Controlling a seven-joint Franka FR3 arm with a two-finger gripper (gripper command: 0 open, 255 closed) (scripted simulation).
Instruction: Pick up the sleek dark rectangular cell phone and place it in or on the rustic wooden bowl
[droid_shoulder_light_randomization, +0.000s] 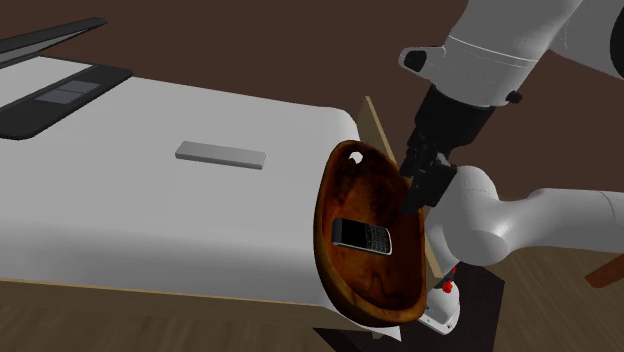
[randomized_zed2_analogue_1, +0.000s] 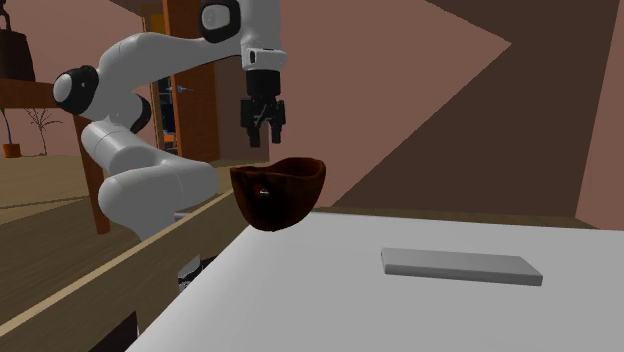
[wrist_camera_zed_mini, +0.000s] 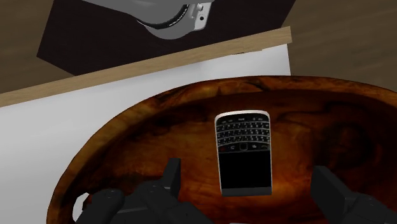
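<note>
Phone (wrist_camera_zed_mini: 243, 153), flat dark slab, lies in glossy wooden bowl (wrist_camera_zed_mini: 127, 146)

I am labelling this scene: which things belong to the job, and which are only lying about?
Job: dark cell phone, lying in the brown bowl; gripper, fingers open.
Lying about: flat grey slab; dark flat device beyond it.

phone (wrist_camera_zed_mini: 243, 153) black, silver-edged | bowl (wrist_camera_zed_mini: 140, 137) mottled brown | slab (droid_shoulder_light_randomization: 220, 154) grey | table (droid_shoulder_light_randomization: 130, 230) white
</note>
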